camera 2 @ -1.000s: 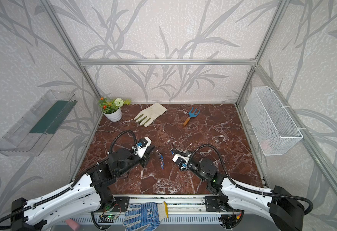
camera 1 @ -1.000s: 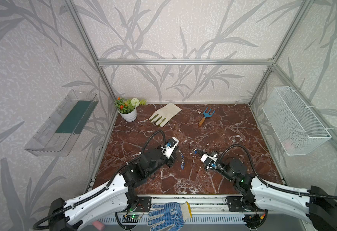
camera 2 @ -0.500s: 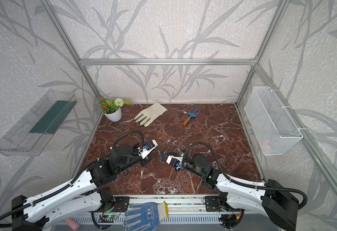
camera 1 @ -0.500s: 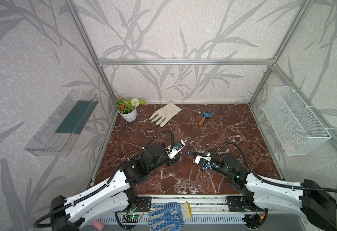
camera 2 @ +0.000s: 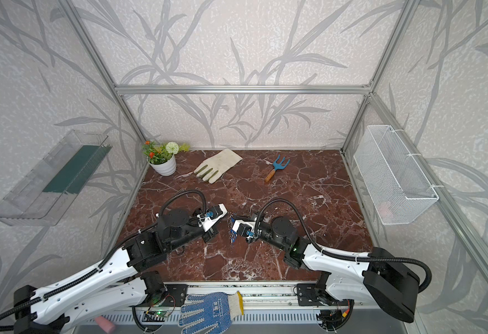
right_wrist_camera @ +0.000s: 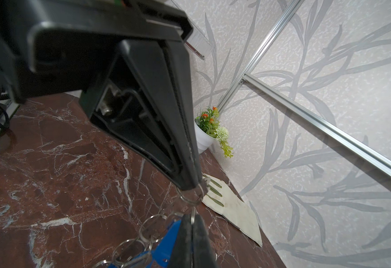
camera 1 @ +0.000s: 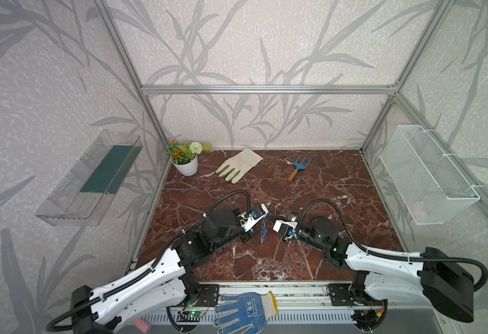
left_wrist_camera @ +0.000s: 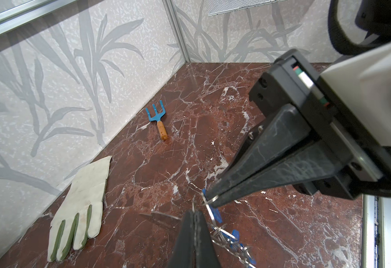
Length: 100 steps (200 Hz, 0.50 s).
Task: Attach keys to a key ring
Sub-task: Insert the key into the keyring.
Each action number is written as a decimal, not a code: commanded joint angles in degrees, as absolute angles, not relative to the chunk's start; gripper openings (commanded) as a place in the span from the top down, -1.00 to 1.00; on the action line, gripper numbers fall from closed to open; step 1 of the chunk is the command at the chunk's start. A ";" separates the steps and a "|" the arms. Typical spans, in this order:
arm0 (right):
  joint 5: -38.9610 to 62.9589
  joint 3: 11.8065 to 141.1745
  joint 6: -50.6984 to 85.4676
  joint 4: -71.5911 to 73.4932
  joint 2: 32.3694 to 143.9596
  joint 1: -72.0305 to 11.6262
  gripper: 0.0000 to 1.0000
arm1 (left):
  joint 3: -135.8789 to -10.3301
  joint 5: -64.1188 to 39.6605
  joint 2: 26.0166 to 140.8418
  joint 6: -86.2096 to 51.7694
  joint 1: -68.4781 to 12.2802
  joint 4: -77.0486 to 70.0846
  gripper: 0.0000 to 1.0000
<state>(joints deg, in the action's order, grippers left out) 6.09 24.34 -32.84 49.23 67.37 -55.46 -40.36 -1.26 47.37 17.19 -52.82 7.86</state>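
Keys (camera 1: 264,231) hang in a small cluster in the air above the marble table (camera 1: 309,202), between the two grippers, near the middle of the front part of the table. In both top views the blue tags dangle down under the two fingertips, which nearly meet.

The left gripper (right_wrist_camera: 194,184) has its jaws pressed together on one small wire ring (right_wrist_camera: 190,197) at the top of the cluster. The right gripper (left_wrist_camera: 210,200) is also fully closed and pinches a thin silver ring just beside it. Below these, a chain of more rings and blue tags hangs free.

A thin grey flat piece next to the left fingertips is perhaps the key ring (left_wrist_camera: 159,218), but it is seen edge-on and I cannot be sure.

At the back of the table lie a white glove (camera 1: 238,166) and a blue hand fork (camera 1: 299,167), well apart from the grippers. A flower pot (camera 1: 186,164) stands in the back corner. A blue dotted glove (camera 1: 241,312) lies on the front rail.
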 commanded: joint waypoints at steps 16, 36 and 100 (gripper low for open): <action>5.33 25.78 -32.83 52.90 67.41 -55.90 1.00 | -40.60 -1.93 46.05 18.56 -52.69 5.64 1.00; 4.78 25.48 -32.83 53.82 67.41 -55.84 1.00 | -40.56 -2.21 45.84 18.46 -52.65 5.58 1.00; 3.78 24.87 -32.83 54.77 67.41 -55.90 1.00 | -40.52 -2.84 45.46 18.16 -52.65 5.56 1.00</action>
